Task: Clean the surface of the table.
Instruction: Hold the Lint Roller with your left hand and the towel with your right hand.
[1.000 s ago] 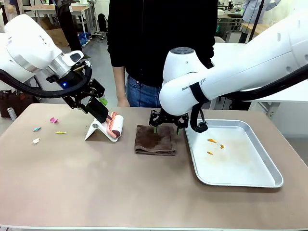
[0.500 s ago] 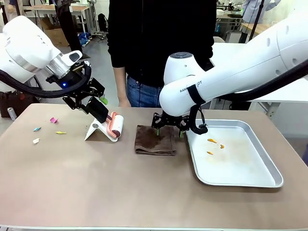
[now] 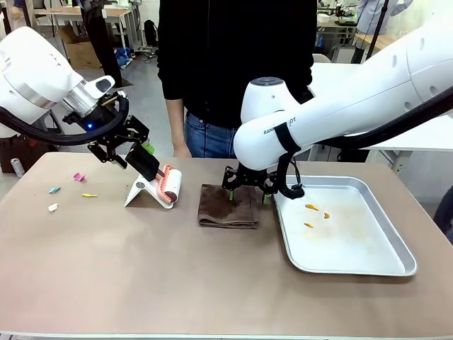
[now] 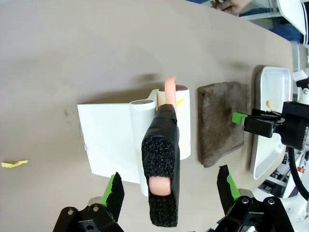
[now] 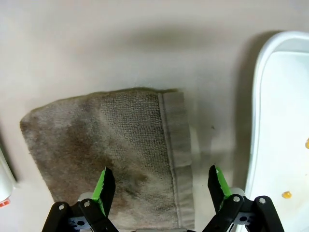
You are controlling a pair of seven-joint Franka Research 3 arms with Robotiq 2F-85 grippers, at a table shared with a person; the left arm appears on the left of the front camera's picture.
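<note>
Front view: the surface (image 3: 141,262) lies under both sets of jaws. My left jaws hang spread wide over the lint roller (image 3: 167,185), near the far edge and left of middle, gripping nothing. My right jaws, equally wide, sit low at the far end of the brown cloth (image 3: 228,207), beside the tray (image 3: 396,268).

Left wrist view: the roller's black handle (image 4: 161,169) stands between the fingers (image 4: 115,195), untouched.

Right wrist view: the cloth lies between the fingers (image 5: 104,188). I cannot tell whether they touch it.
</note>
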